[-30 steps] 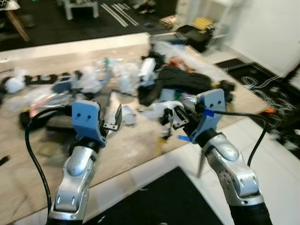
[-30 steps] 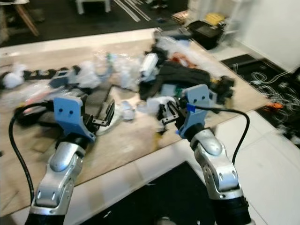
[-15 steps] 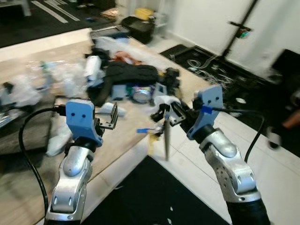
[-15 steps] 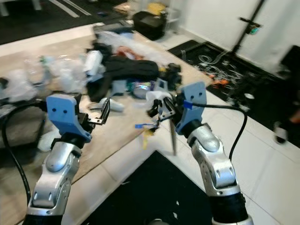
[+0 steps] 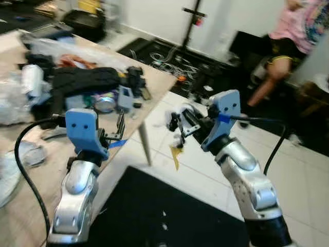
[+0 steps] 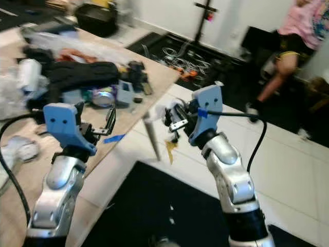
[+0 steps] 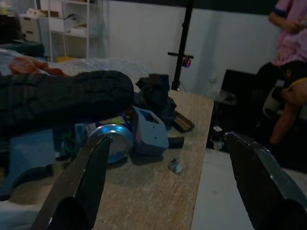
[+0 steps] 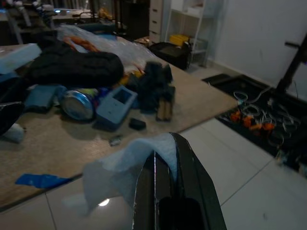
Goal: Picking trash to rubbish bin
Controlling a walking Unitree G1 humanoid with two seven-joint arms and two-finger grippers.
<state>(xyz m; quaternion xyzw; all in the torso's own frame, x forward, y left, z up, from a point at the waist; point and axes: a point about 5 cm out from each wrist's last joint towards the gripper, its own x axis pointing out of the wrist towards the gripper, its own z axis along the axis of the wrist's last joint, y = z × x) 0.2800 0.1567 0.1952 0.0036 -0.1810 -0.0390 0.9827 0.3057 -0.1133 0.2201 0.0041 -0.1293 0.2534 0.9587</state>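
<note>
- Right wrist view: right gripper (image 8: 165,163) had its fingers pressed together, clamped on a white tissue (image 8: 120,167) that draped off the tips; a scrap of yellow trash (image 5: 176,155) hung below it in the left eye view.
- Right gripper was held out past the table corner, over the white tile floor (image 5: 303,175).
- Left gripper (image 5: 122,128) was raised over the wooden table (image 5: 154,82) near its edge, fingers spread apart w/ nothing between them; left wrist view showed the two fingers (image 7: 88,177) wide, table between.
- On the table near the corner: black cloth bundle (image 7: 57,98), blue drink can (image 7: 112,141) on its side, grey-blue plastic part (image 7: 148,132) just beside it, small crumpled scrap (image 7: 175,165) apart from them.
- Blue tape strip (image 8: 41,180) lay at the table edge.
- A person (image 5: 295,36) in a pink top stood well apart, beyond a black stand (image 5: 193,23) and cables (image 5: 169,67) on a dark mat.
</note>
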